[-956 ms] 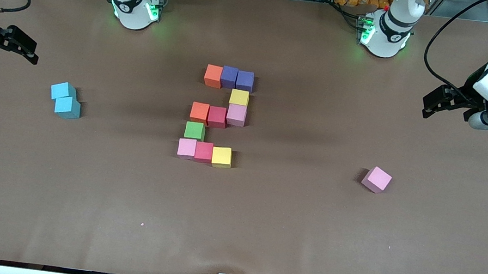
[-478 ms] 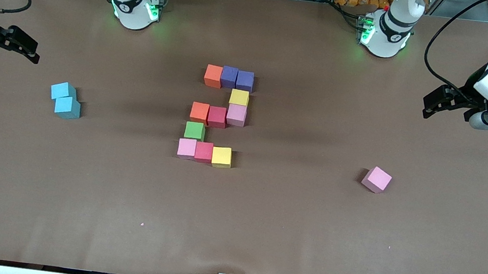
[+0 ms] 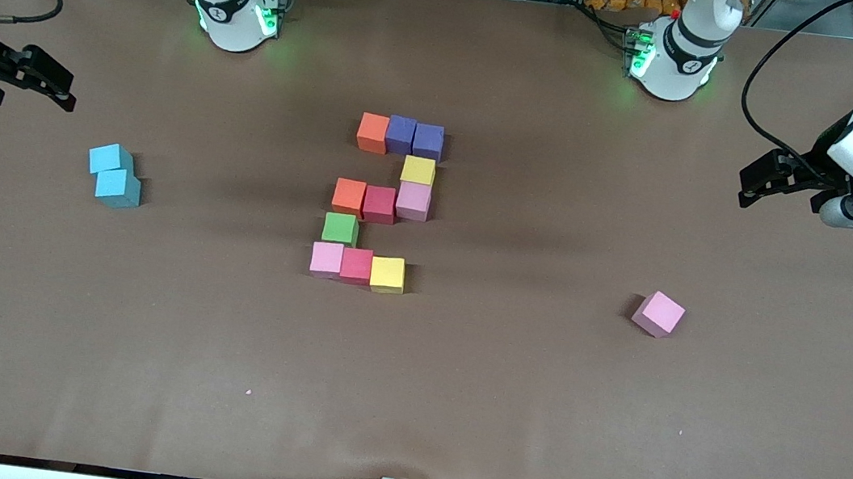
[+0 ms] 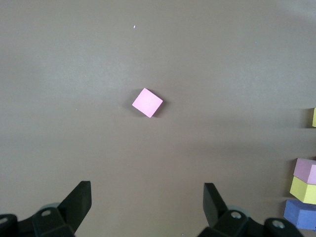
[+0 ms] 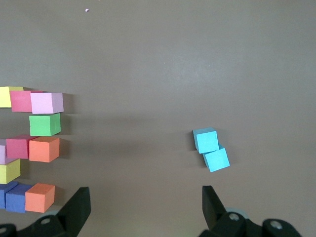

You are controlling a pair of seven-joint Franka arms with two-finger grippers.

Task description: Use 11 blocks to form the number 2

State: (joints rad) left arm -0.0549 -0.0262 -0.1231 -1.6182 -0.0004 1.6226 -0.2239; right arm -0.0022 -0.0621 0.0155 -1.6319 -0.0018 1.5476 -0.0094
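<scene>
Nearest the front camera, a loose pink cube (image 3: 659, 314) lies on the desk (image 3: 455, 406) toward the left arm's end, turned askew and well apart from the figure; it appears to be a spare, since the digit already looks complete. The number 2 (image 3: 380, 203) sits at mid-desk, its long axis running from nearer the camera to nearer the bases. Its base row, nearest the camera, reads pink, crimson, yellow (image 3: 388, 274); the green cube (image 3: 341, 228) links it to the middle row of orange, crimson and pink; a yellow cube (image 3: 419, 170) links that to the top row of orange (image 3: 373, 132) and two purple cubes, so the digit's top points toward the bases. The blocks are set edge to edge, though small gaps cannot be ruled out from this height. Two light-blue cubes (image 3: 114, 175) lie together toward the right arm's end, outside the figure. The left end effector (image 3: 759, 185) and the right end effector (image 3: 47, 83) each wait above an end of the desk, fingers spread and empty.
</scene>
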